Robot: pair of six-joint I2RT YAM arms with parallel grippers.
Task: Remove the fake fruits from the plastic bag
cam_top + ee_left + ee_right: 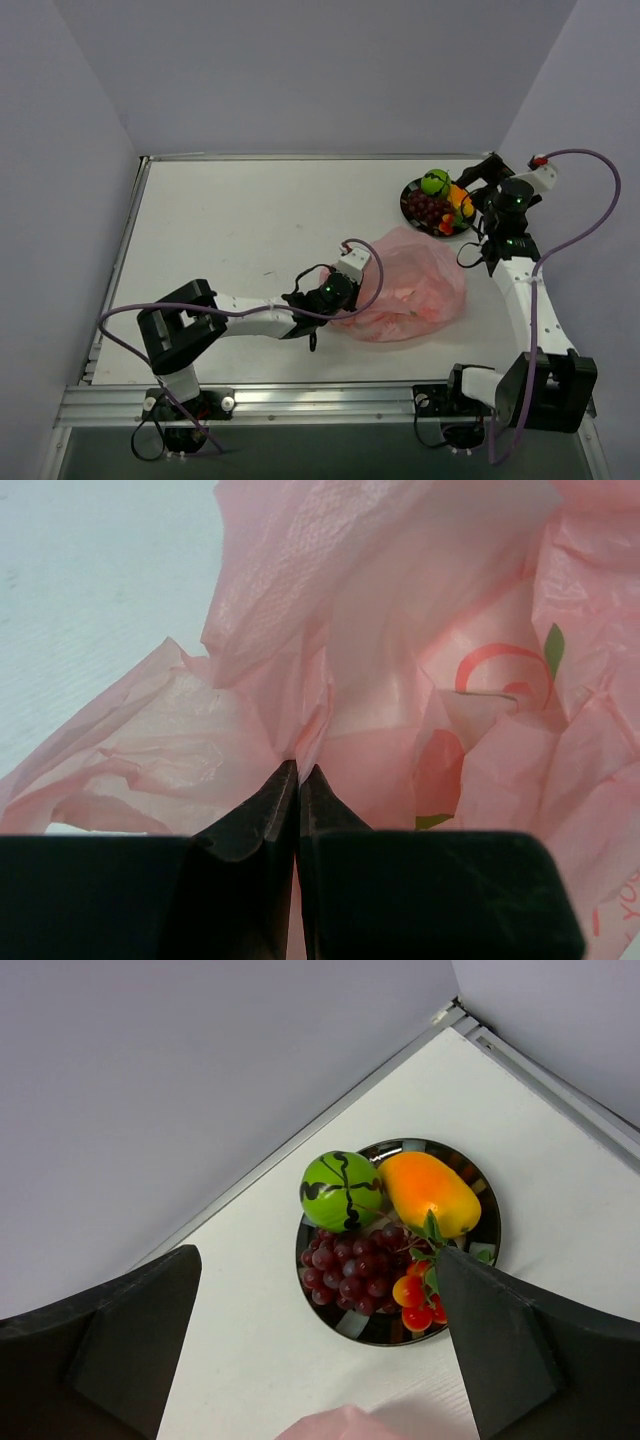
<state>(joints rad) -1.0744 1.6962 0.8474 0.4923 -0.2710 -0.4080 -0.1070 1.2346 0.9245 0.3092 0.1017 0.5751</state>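
Low in the middle of the top view, the left gripper (297, 772) is pinched together on a fold of the bag (412, 285). The bag is thin, limp, light, slippery film, probably best taken at a bunched fold or a handle, and I cannot tell whether any fruit lies inside. Farther off at the upper right, the fruits (438, 200) sit piled on the plate (405, 1146), likely light, hard and apt to roll, with the right gripper (315, 1260) spread wide and empty above them. The plate lies near the worktop's (250, 230) far right edge, so the open room is to the left.
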